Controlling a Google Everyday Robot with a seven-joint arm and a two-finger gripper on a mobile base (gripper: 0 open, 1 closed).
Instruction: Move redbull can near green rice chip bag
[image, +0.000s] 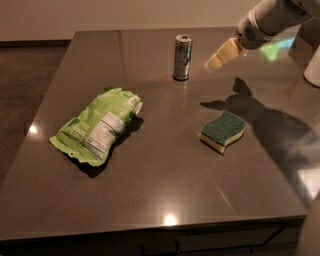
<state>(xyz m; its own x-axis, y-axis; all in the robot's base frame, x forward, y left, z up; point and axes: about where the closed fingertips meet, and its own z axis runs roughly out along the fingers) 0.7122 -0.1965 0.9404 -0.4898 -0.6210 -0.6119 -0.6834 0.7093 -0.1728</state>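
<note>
Redbull can (182, 56) stands upright near the far edge of the tabletop (160, 195), untouched: a slim metal cylinder, silver-grey with darker bluish panels and a pull-tab rim on top. Its smooth, rigid wall should take a sideways squeeze well, though so tall and narrow a shape would tip easily if bumped.

Just to its right, raised above the surface and apart from the can, hangs the pincer (220, 55), pale yellowish and tapered, pointing down and left towards the can. It is fully open; it carries nothing. Behind it the white arm (270, 17) reaches in from the upper right corner.

My reading is that the reach to the can is the step in hand, with grasping, carrying and placing all not yet done. The next move calls for lowering to the can's mid-height, lining up so the can sits squarely between the two sides, and closing without knocking it.

Well apart, to the left and nearer the front, lies the green rice chip bag (97, 127): flat, glossy, wrinkled light-green film with a white label panel. A wavy dark-green sponge (223, 131) on a yellow base rests to the right. The tabletop is dark, polished and reflective.
</note>
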